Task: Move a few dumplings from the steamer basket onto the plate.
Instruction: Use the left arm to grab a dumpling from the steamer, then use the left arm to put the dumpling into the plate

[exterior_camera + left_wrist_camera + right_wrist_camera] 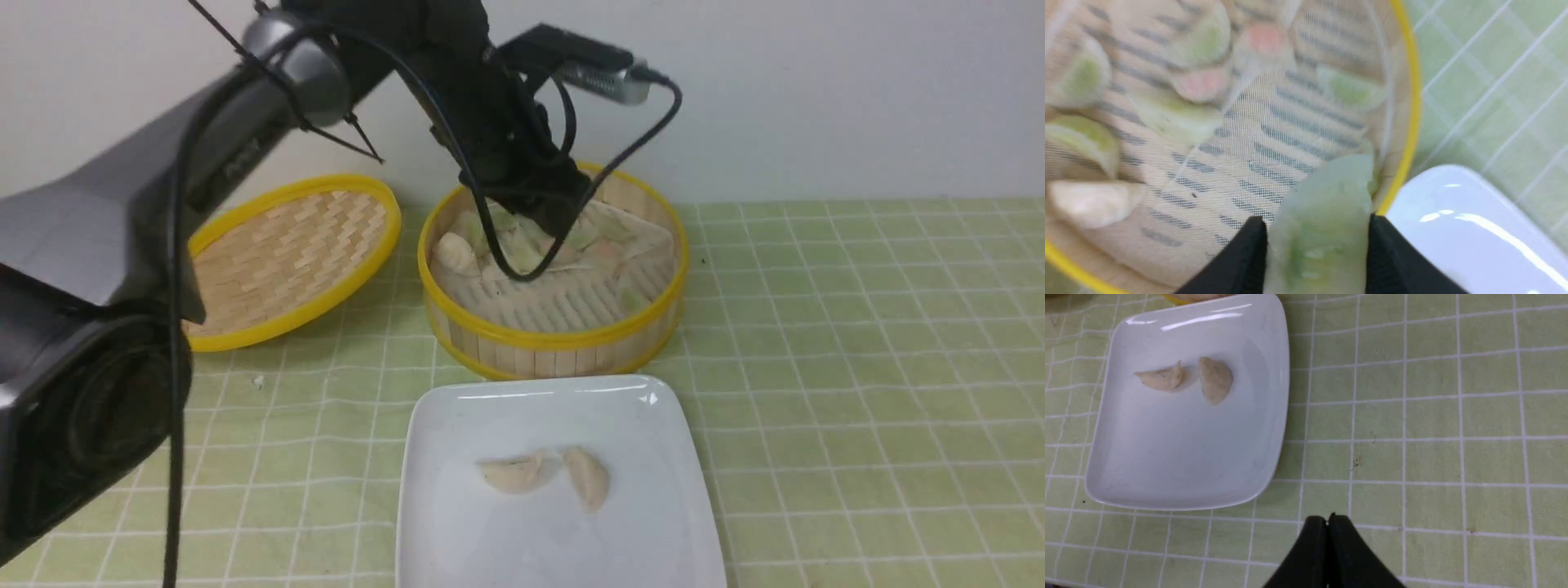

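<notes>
Lettering on the grey link of my left arm [245,163] shows in the front view, too blurred to read. That arm reaches over the steamer basket [555,336], where my left gripper [559,220] holds a dumpling above the white liner. The woven lid [286,253] leans to the basket's left. The plate [457,425] lies just in front of the basket, carrying two beige dumplings [543,475] near its middle with bare white all round them. Open checked tablecloth [857,367] stretches to the right.

From my left wrist, the two black fingers [1249,249] are partly closed on a pale green dumpling [1327,192], translucent, crescent-shaped, with a darker green centre. It is close to the basket's yellow rim, and the plate's glossy corner lies just past that rim. Other green, pink and whitish pieces lie blurred farther in, over the slatted floor.

From my right wrist, my right gripper [1328,517] has its jaws pressed together on nothing, over bare cloth near the plate's corner.
</notes>
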Controlling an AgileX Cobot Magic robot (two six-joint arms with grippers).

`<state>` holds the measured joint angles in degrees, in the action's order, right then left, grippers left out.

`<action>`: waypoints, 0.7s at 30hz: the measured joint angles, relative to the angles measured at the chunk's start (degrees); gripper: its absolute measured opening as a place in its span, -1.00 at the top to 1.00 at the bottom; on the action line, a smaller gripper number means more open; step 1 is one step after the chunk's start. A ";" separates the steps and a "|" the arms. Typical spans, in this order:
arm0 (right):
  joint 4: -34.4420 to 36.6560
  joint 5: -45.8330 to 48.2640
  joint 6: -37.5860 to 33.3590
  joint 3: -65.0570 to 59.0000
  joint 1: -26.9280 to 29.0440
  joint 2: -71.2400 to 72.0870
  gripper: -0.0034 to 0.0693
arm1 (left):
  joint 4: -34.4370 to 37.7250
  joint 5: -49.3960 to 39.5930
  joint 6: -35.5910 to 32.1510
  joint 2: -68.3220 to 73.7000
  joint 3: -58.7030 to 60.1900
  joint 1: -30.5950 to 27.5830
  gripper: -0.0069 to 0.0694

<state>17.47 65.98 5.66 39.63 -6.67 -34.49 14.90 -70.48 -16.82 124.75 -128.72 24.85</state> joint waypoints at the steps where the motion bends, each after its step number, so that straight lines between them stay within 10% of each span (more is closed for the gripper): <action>1: 0.41 0.00 0.00 0.00 0.00 0.00 0.94 | 0.23 -0.11 1.60 -1.55 0.00 0.00 0.11; 21: 2.41 -0.47 -0.60 0.00 0.00 0.00 0.94 | 2.69 0.72 9.08 -21.67 47.08 9.12 0.11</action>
<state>19.88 65.51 5.07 39.63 -6.67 -34.49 17.59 -69.76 -7.75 103.09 -81.64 33.97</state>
